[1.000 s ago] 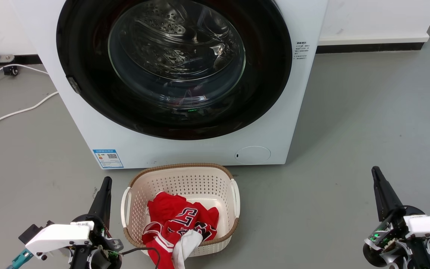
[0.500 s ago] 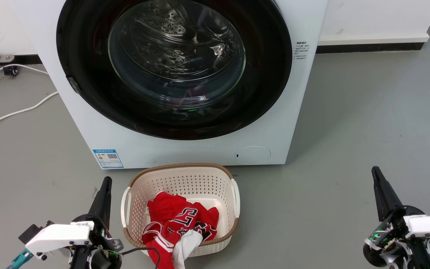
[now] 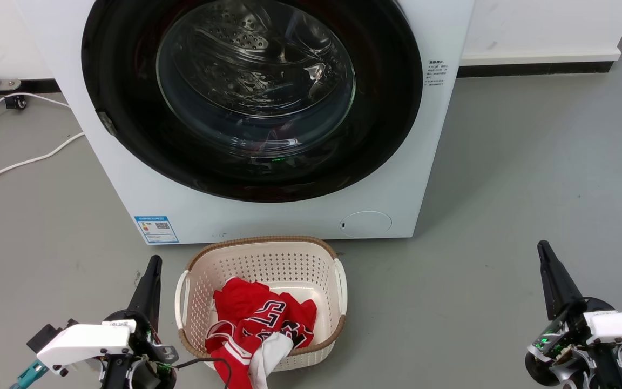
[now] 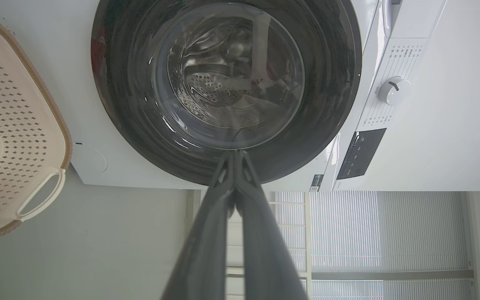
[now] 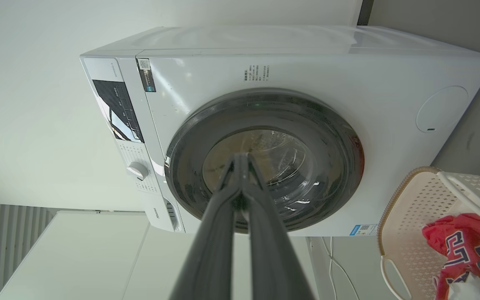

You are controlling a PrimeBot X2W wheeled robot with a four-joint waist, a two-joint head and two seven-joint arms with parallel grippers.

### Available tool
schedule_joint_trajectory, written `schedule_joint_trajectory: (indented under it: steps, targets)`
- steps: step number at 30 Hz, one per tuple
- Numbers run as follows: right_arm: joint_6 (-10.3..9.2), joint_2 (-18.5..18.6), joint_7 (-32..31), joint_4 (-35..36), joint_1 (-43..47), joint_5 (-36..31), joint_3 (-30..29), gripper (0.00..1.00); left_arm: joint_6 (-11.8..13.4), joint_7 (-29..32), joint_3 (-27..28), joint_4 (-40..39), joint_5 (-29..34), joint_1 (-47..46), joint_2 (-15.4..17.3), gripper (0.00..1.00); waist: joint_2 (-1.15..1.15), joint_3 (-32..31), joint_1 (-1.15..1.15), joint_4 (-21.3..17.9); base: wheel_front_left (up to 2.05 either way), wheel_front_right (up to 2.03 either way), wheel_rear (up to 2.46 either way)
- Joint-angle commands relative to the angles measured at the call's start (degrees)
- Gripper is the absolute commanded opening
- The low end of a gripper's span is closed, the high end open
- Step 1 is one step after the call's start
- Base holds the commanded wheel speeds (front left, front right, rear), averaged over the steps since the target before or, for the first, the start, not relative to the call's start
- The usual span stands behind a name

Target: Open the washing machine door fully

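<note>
The door [image 3: 251,97] is shut. The left hand [image 3: 154,263] and right hand [image 3: 543,247], each pressed together, rest well apart from it. Spread one before you grip its rim.

The head camera looks forward and steeply down on the washing machine [image 3: 127,178] front and the basket [image 3: 262,254], with the left hand [image 3: 154,263] and right hand [image 3: 543,248] at its bottom corners. Each wrist camera sights low along its own hand, rolled sideways: the washing machine top lies right in the left view, left in the right. All three share the washing machine door [image 3: 386,108] and the basket.
</note>
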State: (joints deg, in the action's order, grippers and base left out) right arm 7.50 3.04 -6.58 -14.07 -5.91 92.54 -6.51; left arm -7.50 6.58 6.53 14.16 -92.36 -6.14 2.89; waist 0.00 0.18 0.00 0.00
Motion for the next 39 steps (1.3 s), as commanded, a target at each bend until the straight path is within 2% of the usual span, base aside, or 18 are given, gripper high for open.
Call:
schedule_joint_trajectory:
  steps: [1, 2, 11, 12, 17, 21, 39]
  targets:
    - [-0.02, -0.18, -0.07, -0.09, -0.78, -0.28, -0.07, 0.0, -0.12, 0.1, 0.07, -0.04, -0.12, -0.35, -0.07, 0.0, 0.0, 0.0, 0.0, 0.0, 0.0, 0.0, 0.0]
    - [0.0, 0.0, 0.05, -0.01, 0.01, -0.03, 0.0, 1.0, 0.0, -0.04, -0.01, -0.01, 0.01, 0.0, 0.0, 1.0, 0.0, 0.0, 0.0, 0.0, 0.0, 0.0, 0.0]
    - [-0.01, -0.15, 1.74, -0.99, 2.21, -1.69, 0.03, 1.0, 0.02, -1.78, -0.44, 0.36, 1.63, 2.01, -0.15, 1.0, 0.0, 0.03, 0.0, -0.02, 0.0, 0.0, 0.0]
    - [-0.01, -0.14, 2.6, -0.22, 2.47, -4.33, -0.21, 1.0, 0.02, -2.63, -0.13, -0.27, 4.42, 2.17, -0.14, 1.0, 0.0, 0.05, 0.0, -0.04, 0.0, 0.0, 0.0]
    - [-0.01, -0.14, 3.7, 1.97, 2.82, -10.33, -0.07, 1.0, 0.43, -3.74, -0.42, -1.84, 9.68, 2.28, -0.13, 1.0, 0.0, 0.14, 0.0, -0.04, 0.0, 0.0, 0.0]
    - [-0.01, -0.13, 5.0, 4.91, 3.41, -18.87, 1.17, 1.0, 1.73, -5.03, -1.26, -4.0, 15.96, 2.58, -0.12, 1.0, 0.0, 0.27, 0.0, -0.01, 0.0, 0.0, 0.0]
    - [-0.01, -0.12, 8.95, 8.79, 5.64, -41.49, 4.67, 1.0, 5.36, -8.97, -4.71, -8.41, 35.89, 3.81, -0.07, 1.0, 0.0, 0.55, 0.0, 0.03, 0.0, 0.0, 0.0]
